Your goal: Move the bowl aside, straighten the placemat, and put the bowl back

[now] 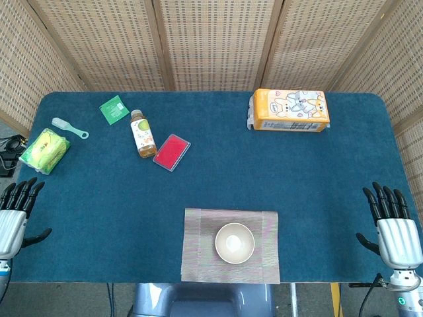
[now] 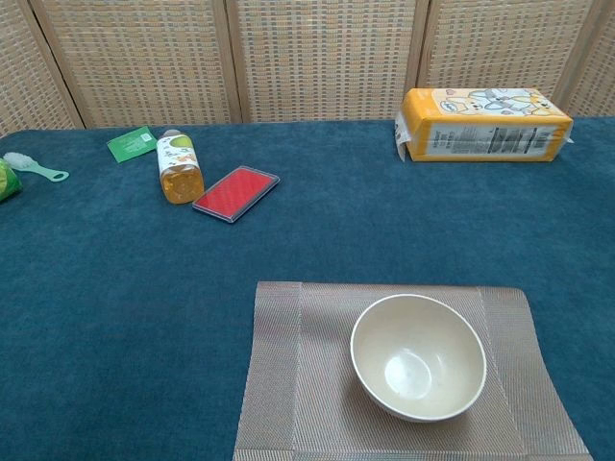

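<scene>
Bowl (image 1: 234, 242) upright on the placemat (image 1: 198, 254), right of its middle, at the table's (image 1: 297, 172) near edge.

Only the head view shows the hands: left hand (image 1: 14, 214) and right hand (image 1: 393, 228) hang at the table's side edges, fingers apart, holding nothing. Bottle (image 2: 178, 166) lies beside a red case (image 2: 235, 193); an orange pack (image 2: 485, 124) sits far right.

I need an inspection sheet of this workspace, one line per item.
Surface: table with dark blue cloth.
Job's things: cream bowl upright on the grey placemat, which sits slightly skewed at the near edge.
Clutter: orange tissue pack; lying drink bottle; red case; green packet; small brush; yellow-green pack.
Hands: left hand and right hand open, beside the table, holding nothing.
Cables: black cables left of the table.
Surroundings: woven screen panels behind.
</scene>
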